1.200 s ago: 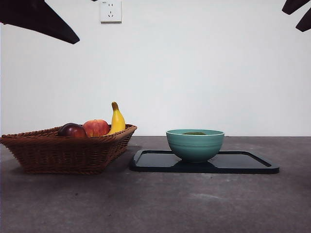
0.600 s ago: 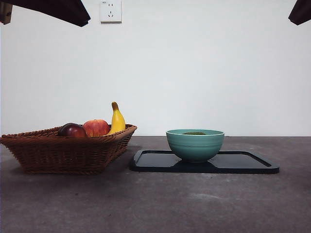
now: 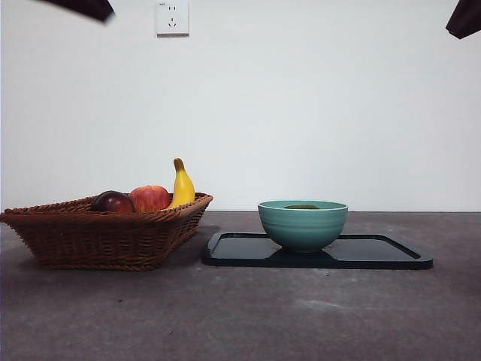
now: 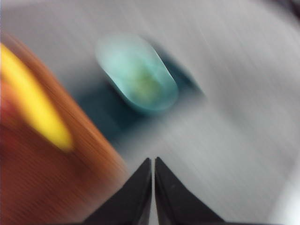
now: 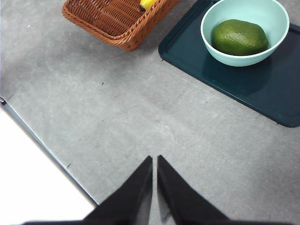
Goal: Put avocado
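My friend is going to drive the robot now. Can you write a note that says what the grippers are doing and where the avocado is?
Left gripper: shut, empty, up above the table; its view is blurred.
Right gripper: shut, empty, raised over bare table.
Avocado: lying in the teal bowl, which stands on the dark tray.
Basket: holds a banana, a red apple and a dark purple fruit.
Done: avocado looks placed. Left: apparently nothing.

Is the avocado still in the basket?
No, the right wrist view shows the avocado lying in the bowl on the tray, apart from the basket.
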{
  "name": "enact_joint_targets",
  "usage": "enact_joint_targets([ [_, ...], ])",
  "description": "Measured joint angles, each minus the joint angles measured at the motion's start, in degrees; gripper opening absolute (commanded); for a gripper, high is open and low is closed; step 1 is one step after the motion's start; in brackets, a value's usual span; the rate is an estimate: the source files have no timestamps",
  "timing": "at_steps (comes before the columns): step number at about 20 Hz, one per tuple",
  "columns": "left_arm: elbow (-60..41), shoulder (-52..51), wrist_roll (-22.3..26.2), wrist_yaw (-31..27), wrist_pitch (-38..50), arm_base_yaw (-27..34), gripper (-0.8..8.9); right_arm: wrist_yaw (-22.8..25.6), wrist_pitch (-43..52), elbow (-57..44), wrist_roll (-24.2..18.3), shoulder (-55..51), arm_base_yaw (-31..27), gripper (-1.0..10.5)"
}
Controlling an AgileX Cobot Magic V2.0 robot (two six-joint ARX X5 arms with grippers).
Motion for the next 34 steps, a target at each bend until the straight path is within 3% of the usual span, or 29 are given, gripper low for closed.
enact_joint_targets([
  [6,-12.9,-18.0,3.6,-2.0,23.6,21.9,0.09,0.0,0.0,0.0,0.0,0.0,0.0,0.1],
  [11,-27.8,-32.5,4.1,-12.5,28.4,31.6,0.09,0.0,0.0,0.0,0.0,0.0,0.0,0.1],
  [20,-47.1,-46.9,3.0,-12.7,26.9,33.7,0.09,0.0,0.0,0.0,0.0,0.0,0.0,0.1],
  [34,-52.4,-50.0,2.8,-12.7,22.2,33.7,0.09,0.0,0.0,0.0,0.0,0.0,0.0,0.1],
])
